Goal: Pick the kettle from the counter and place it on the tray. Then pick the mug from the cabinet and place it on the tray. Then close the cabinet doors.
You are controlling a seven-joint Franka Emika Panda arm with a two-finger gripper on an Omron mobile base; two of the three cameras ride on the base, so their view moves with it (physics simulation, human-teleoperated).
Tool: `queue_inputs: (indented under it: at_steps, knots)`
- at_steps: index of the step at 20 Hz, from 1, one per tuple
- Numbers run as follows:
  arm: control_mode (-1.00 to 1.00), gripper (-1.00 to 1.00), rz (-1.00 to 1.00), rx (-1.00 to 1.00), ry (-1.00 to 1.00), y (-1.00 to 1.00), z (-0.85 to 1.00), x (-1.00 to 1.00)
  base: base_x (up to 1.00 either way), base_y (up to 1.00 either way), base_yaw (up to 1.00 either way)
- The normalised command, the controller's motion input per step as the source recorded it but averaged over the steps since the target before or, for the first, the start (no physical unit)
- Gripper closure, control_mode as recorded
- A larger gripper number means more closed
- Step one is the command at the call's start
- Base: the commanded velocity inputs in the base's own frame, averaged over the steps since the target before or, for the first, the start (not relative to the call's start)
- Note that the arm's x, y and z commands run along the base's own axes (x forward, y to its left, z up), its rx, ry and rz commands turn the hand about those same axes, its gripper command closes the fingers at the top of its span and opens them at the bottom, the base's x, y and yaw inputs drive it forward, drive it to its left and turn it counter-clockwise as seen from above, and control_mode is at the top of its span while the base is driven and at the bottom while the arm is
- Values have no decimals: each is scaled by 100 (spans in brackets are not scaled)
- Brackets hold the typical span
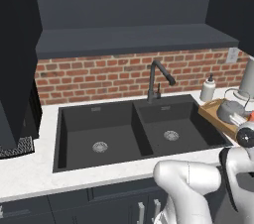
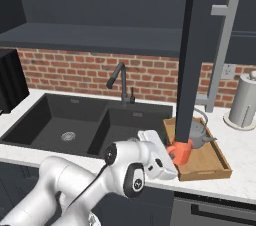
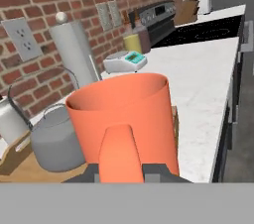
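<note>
No text, label, brand or number can be read anywhere. The small scale (image 3: 128, 60) on the counter (image 3: 198, 77) has a teal display, but it is too blurred to read.

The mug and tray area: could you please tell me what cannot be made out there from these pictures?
- Right base view: the open cabinet door hides part of the kettle and the mug top.
- Hand view: whether the mug's base touches the tray is hidden.
- Left base view: the frame's right edge cuts off the tray, and the arm covers the mug.
</note>
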Motion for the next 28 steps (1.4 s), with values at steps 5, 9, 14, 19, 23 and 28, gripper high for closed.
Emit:
queue_inputs:
  at_steps: [5,9,14,19,23,28]
  knots:
    - [-100,100,-15,-3,3,0,-17,31,0,0,0]
    - [-100,100,-19,-3,11,-8,-16,33,0,0,0]
    - [-100,100,-8,0,8,-15,-19,40,0,0,0]
    - [-100,100,0,0,0,-29,-27,27,0,0,0]
    - [-100,100,0,0,-2,-37,-34,16,0,0,0]
    - [-100,100,0,0,0,-40,-29,20,0,0,0]
